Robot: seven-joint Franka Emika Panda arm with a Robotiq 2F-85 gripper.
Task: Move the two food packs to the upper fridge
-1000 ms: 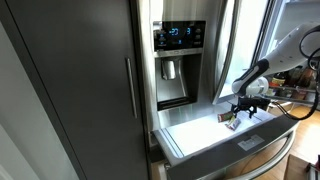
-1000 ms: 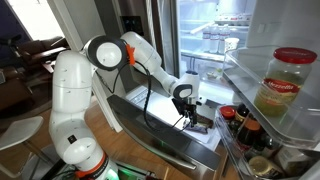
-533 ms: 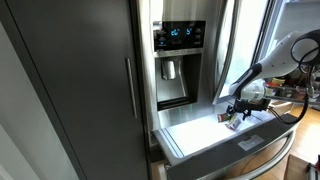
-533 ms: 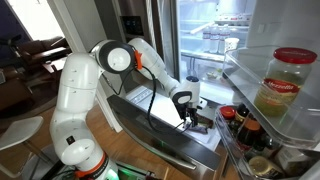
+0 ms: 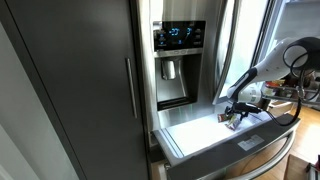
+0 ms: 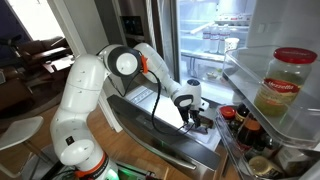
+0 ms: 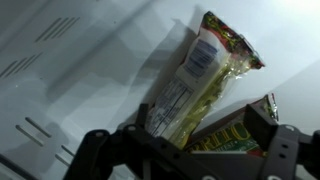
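In the wrist view, a paler food pack [image 7: 200,72] with a white label and yellowish contents lies on the white floor of the pull-out drawer [image 7: 90,60]. A dark brown food pack [image 7: 228,133] with green lettering lies against it, between my fingers. My gripper [image 7: 208,128] is open and straddles the dark pack. In both exterior views the gripper [image 5: 236,114] [image 6: 194,119] is low in the open drawer [image 5: 195,137] [image 6: 150,130]. The upper fridge [image 5: 181,52] stands above, with its white shelved interior [image 6: 214,38] open.
The open fridge door holds a big jar with a red lid [image 6: 284,82] and several bottles [image 6: 243,128] close beside the drawer. A tall dark cabinet [image 5: 70,90] stands next to the fridge. The drawer's steel front handle [image 5: 262,147] runs below the gripper.
The arm's elbow has swung over toward the drawer and the gripper has sunk slightly lower onto the packs. The packs have not moved.
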